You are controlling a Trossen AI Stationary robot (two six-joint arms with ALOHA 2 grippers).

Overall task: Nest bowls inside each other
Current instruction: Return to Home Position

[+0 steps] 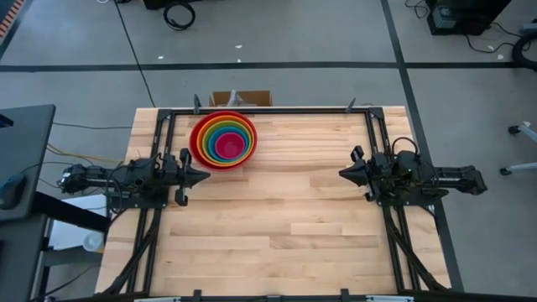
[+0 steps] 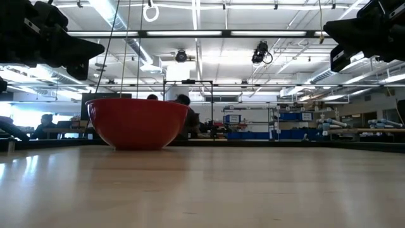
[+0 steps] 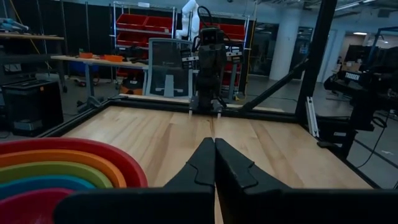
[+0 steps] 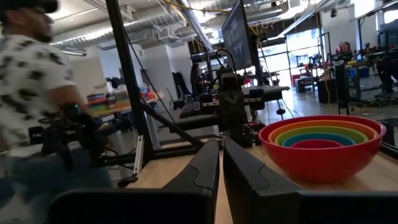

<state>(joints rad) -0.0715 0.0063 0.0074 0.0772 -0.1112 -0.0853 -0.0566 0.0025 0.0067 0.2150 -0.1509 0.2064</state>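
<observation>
The bowls (image 1: 223,140) stand nested in one stack at the far left of the wooden table. The red bowl (image 2: 136,123) is outermost and rests on its base. Orange, green and blue rings lie inside it, with the pink bowl (image 1: 228,146) at the centre. My left gripper (image 1: 204,175) hovers level above the table just nearside of the stack, shut and with nothing in it. Over the table's right side my right gripper (image 1: 342,173) hovers level, its fingers (image 4: 208,158) shut but for a thin slit, holding nothing. The stack shows beside each gripper in the wrist views (image 3: 62,174) (image 4: 323,149).
Black frame rails (image 1: 268,110) run along the table's far edge and both sides. A cardboard box (image 1: 241,98) sits just beyond the far edge. A person (image 4: 31,93) stands beyond the table's near side. Bare wood (image 1: 277,218) spreads over the middle and near part.
</observation>
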